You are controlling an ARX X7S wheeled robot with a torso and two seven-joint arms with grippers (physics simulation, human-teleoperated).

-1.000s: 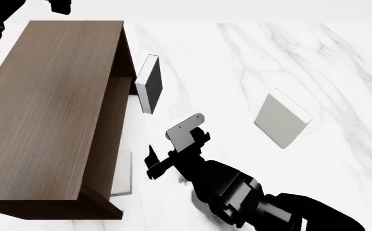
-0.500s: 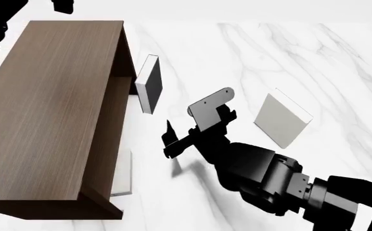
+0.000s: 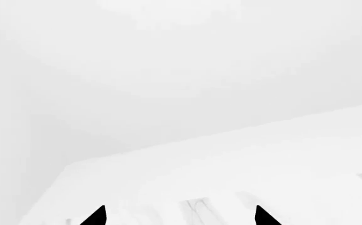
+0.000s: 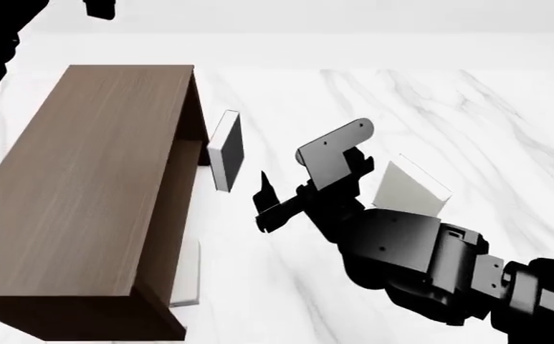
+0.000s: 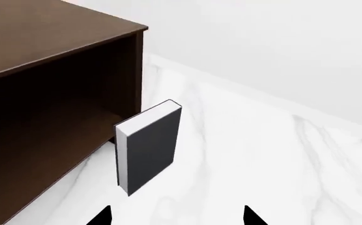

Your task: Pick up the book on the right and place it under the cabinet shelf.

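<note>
Head view shows our right claw (image 4: 305, 179) raised over the white marble table (image 4: 468, 115), its fingers spread wide and holding nothing. The book (image 4: 408, 190) stands just behind the claw, partly hidden by the right arm, well apart from the cabinet shelf (image 4: 95, 179) on the left. A black-faced book (image 4: 227, 150) stands upright beside the cabinet's open side, and another pale book (image 4: 188, 276) lies at the cabinet's near corner. In our right wrist view the black-faced book (image 5: 149, 145) stands just outside the cabinet shelf (image 5: 49, 93). Our left claw (image 3: 179, 216) shows two tips set apart, holding nothing.
</note>
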